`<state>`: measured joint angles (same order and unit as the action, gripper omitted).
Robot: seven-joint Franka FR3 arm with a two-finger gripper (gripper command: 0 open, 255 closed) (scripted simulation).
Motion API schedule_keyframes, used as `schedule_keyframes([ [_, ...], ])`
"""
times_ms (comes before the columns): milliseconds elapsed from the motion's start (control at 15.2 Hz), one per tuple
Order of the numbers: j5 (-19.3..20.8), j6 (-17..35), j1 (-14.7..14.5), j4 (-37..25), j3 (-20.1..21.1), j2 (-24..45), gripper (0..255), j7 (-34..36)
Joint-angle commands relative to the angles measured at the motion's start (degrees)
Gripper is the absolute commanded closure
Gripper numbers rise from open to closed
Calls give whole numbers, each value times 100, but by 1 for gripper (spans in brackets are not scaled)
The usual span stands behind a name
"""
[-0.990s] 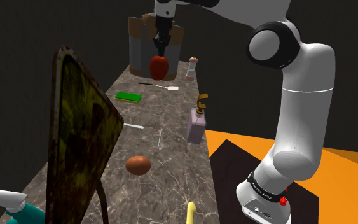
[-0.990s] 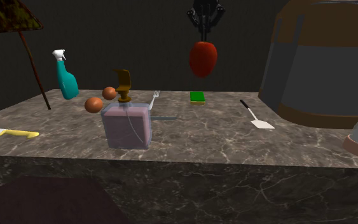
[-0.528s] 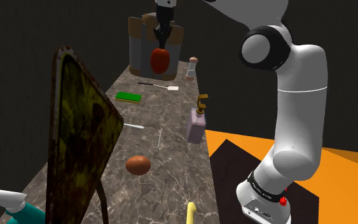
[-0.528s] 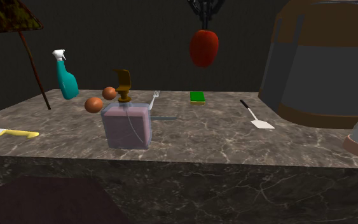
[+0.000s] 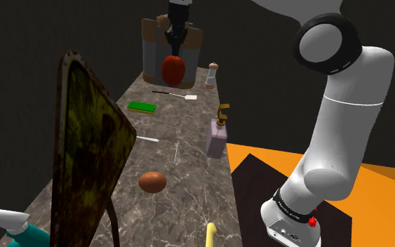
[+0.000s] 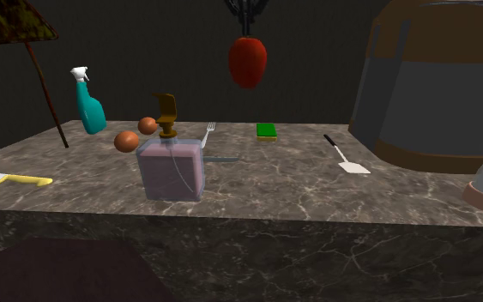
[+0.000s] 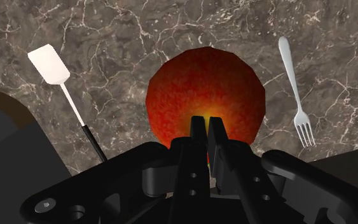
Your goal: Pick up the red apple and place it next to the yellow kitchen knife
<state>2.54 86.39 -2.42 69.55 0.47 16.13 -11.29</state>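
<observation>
— Apple [image 6: 248, 62] drifted toward the second exterior view's left since half a second back. It hung high over the counter [image 6: 316, 193], gripper [image 6: 247, 31] pinched nearly closed on its top.
— Knife [image 6: 25, 180]?
— Farther left, well apart, lying along the counter's near edge. Blade cut off by the frame.

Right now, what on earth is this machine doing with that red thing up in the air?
The white arm's black gripper is clasping a red apple and holding it high above the marble counter, over the stretch between a spatula and a fork. The yellow-handled knife it is meant to go beside lies well away, by the second exterior view's left edge, so the apple is not yet placed.
</observation>
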Motion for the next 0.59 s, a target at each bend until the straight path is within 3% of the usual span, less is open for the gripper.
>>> schedule_keyframes([
  [0,18,227,-144,677,77,-448,255,234],
  [528,18,474,-658,1934,475,-1418,255,1161],
])
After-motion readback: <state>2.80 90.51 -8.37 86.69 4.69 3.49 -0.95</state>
